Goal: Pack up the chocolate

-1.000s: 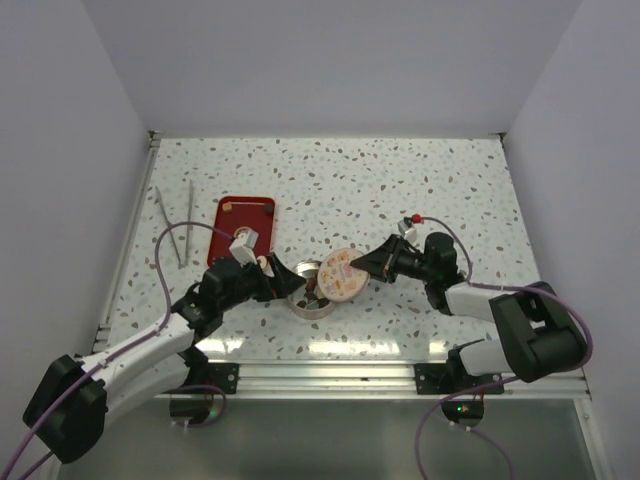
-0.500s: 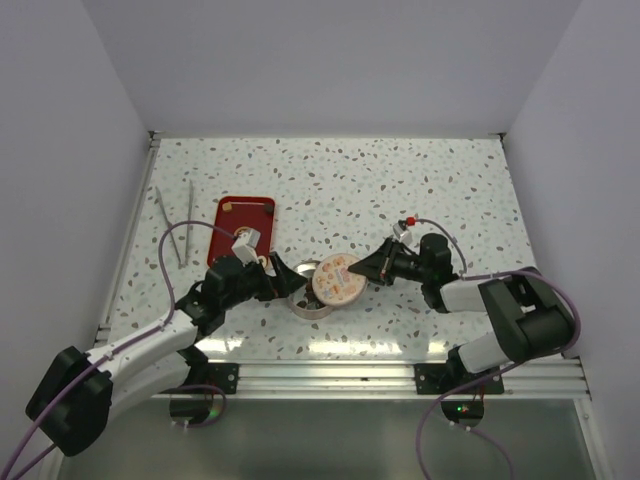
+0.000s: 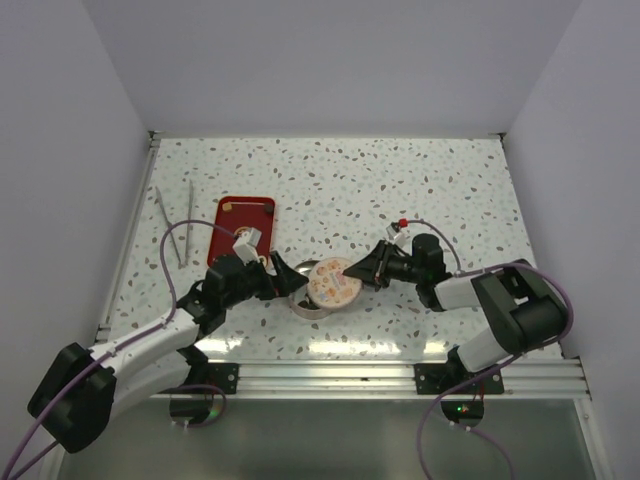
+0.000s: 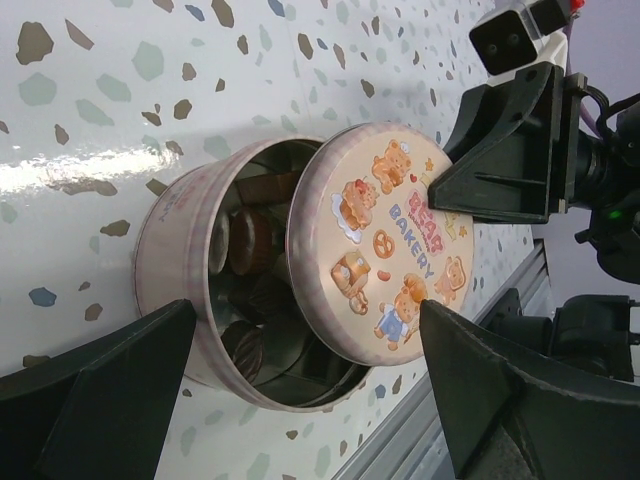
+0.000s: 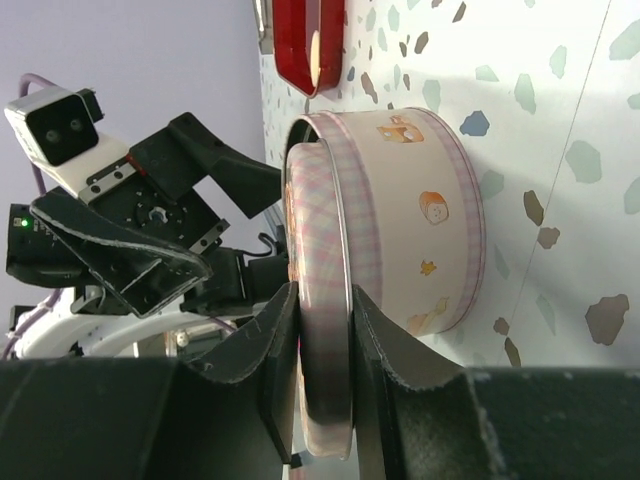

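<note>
Your right fingers (image 5: 322, 310) are clamped on the rim of the bakery-print lid (image 4: 385, 245). Over the last second they have lowered it a little toward the round tin (image 4: 165, 270). The lid is tilted, not seated: its far edge dips toward the tin's mouth, and the near side is open. Through that gap you can see the chocolate (image 4: 250, 240), dark and pale pieces lying inside the tin on the counter (image 3: 420, 180). That reads as packing nearly done, with closing the tin as the step in hand. Your left fingers (image 3: 283, 277) are spread wide on either side of the tin, holding nothing, and have barely shifted. A small pale bit on the red tray (image 3: 245, 222) is too small to identify.
</note>
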